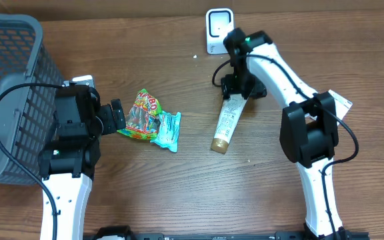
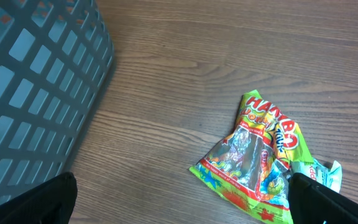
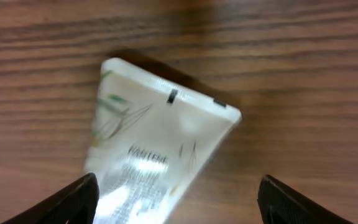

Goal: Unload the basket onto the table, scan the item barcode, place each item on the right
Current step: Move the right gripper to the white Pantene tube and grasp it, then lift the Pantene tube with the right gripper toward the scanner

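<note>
A white Pantene tube (image 1: 227, 123) with a gold cap lies flat on the wooden table, its crimped end pointing to the back. My right gripper (image 1: 235, 90) hovers over that crimped end. In the right wrist view the tube (image 3: 154, 143) lies on the wood between the spread fingers of the right gripper (image 3: 176, 202), which is open and holds nothing. The white scanner (image 1: 219, 30) stands at the back, just beyond the right gripper. My left gripper (image 1: 117, 117) is open beside a colourful Haribo bag (image 1: 142, 113), its fingers (image 2: 61, 196) wide apart and the bag (image 2: 260, 155) at the right one.
A grey mesh basket (image 1: 9, 67) fills the far left, close to the left arm, and shows as the basket (image 2: 36, 74) in the left wrist view. A teal packet (image 1: 167, 130) lies against the Haribo bag. A white tag (image 1: 342, 100) lies at the right.
</note>
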### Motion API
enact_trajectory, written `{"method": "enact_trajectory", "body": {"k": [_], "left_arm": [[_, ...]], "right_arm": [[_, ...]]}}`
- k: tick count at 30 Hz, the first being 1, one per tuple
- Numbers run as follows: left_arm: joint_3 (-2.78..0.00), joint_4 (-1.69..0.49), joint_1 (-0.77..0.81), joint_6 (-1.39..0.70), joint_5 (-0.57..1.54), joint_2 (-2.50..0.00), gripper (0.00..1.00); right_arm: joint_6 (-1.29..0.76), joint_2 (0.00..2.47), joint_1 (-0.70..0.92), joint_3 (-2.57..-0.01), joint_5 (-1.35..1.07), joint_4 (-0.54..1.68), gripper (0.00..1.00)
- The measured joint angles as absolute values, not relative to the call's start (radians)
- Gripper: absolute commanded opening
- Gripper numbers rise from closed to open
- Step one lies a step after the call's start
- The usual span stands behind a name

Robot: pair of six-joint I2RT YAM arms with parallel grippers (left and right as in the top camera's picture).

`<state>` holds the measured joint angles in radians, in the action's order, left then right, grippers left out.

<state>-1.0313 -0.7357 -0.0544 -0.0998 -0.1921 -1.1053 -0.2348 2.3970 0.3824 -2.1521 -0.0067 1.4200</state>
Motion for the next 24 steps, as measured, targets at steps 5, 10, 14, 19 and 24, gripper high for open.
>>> {"method": "enact_trajectory", "body": {"k": [5, 10, 14, 19, 24], "left_arm": [[-1.031, -0.736, -0.054, -0.1, -0.192, -1.105, 1.0], [-1.031, -0.736, -0.054, -0.1, -0.192, -1.105, 1.0], [-1.031, -0.736, -0.054, -0.1, -0.192, -1.105, 1.0], [-1.031, -0.736, -0.054, -0.1, -0.192, -1.105, 1.0], [-1.031, -0.736, -0.054, -0.1, -0.192, -1.105, 1.0]], "right_arm": [[-0.289, 2.391, 0.391, -2.292, -0.094, 1.59, 0.77], [-0.361, 2.39, 0.416, -2.278, -0.145, 1.634, 0.85], [-0.412, 2.39, 0.444, -2.207, -0.144, 1.624, 0.84], [-0.456, 2.39, 0.451, -2.122, -0.13, 1.586, 0.83], [-0.467, 2.39, 0.45, -2.066, -0.123, 1.519, 0.75]]}}
